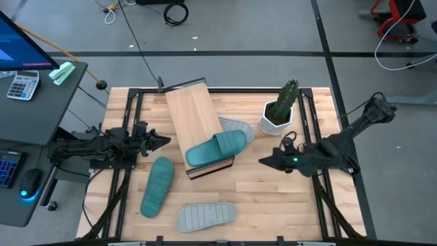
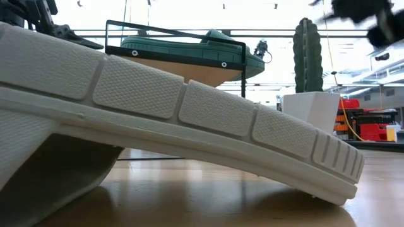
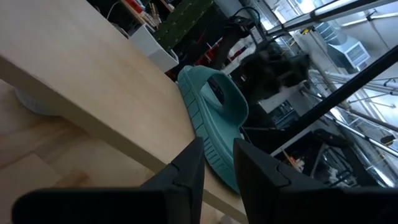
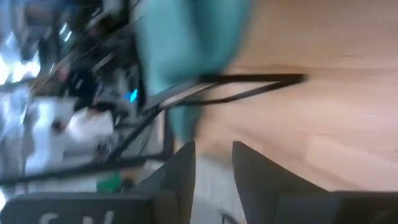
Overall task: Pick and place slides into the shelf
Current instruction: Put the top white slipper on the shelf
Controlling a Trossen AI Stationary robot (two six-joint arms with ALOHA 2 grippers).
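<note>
1. No readable brand or label on any slide or on the shelf; you won't find writing to go by.
2. Nearest you: pale grey slide (image 1: 206, 216) lies sole-up at table's 6 o'clock edge. In low view it fills most of the frame (image 2: 189, 120), cut off at left, hiding the tabletop behind.
3. Loose teal slide (image 1: 157, 186), ribbed sole up, sits at approx 8 o'clock, just beside the shelf's near end.
4. Shelf (image 1: 194, 116) runs center to 12 o'clock, light wood w/ dark trim. A 2nd teal slide (image 1: 216, 149) rests strap-up on its near end.
5. 2nd grey slide (image 1: 239, 128) is half hidden under the shelf's 3 o'clock side.
6. Left gripper (image 1: 162, 141) is at 9 o'clock, close to the shelf; fingers narrowly spread, holding nothing.
7. Right gripper (image 1: 263, 161) is at 3 o'clock near the shelf's near end; wrist view is blurred, fingers slightly parted, empty.
8. Cactus pot (image 1: 276, 117) stands at 1 o'clock.
</note>
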